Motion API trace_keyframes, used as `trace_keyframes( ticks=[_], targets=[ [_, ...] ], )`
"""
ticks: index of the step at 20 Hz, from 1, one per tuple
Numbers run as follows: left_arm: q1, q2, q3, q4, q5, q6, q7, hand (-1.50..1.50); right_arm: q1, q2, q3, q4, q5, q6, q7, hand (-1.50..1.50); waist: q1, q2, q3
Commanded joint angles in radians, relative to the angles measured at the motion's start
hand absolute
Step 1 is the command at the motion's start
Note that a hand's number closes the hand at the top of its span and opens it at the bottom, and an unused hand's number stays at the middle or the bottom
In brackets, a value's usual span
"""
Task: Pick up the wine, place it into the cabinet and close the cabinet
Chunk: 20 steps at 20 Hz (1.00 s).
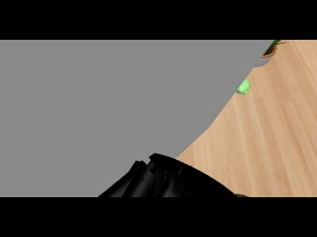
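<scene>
A large flat grey mass (99, 111) fills the left and middle of the head view and hides whatever lies behind it. It looks like my left forearm held close to the view, though I cannot tell for sure. Below it, at the lower edge, a black hand (168, 178) shows as a dark ridged shape, probably my left, and its finger pose cannot be made out. No wine bottle and no cabinet can be seen. My right hand does not show.
Light wooden counter top (284, 139) runs down the right side. A small bright green object (243, 87) peeks out from behind the grey mass. A potted plant (273, 48) stands at the top right.
</scene>
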Motion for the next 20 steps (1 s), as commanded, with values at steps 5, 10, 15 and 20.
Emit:
trace_keyframes(
  ticks=[5, 10, 15, 20],
  targets=[
    [-0.055, -0.037, 0.041, 0.036, -0.004, -0.034, 0.053, 1.5, -0.309, 0.01, -0.061, 0.278, -0.142, -0.152, -0.082, 1.5, 0.0, 0.001, -0.001],
    [-0.015, -0.063, 0.062, 0.038, -0.042, -0.08, 0.038, 1.5, -0.197, 0.01, -0.126, 0.349, -0.14, -0.052, -0.181, 1.5, -0.008, 0.001, 0.0],
    [-0.033, -0.092, 0.071, 0.018, -0.069, -0.062, 0.06, 1.5, -0.22, 0.01, -0.166, 0.498, -0.182, -0.031, -0.24, 1.5, -0.009, 0.001, 0.0],
    [-0.025, -0.094, 0.091, 0.015, -0.068, -0.094, 0.099, 1.5, -0.263, 0.01, -0.206, 0.668, -0.184, 0.01, -0.319, 1.5, -0.005, 0.003, 0.0]
  ],
)
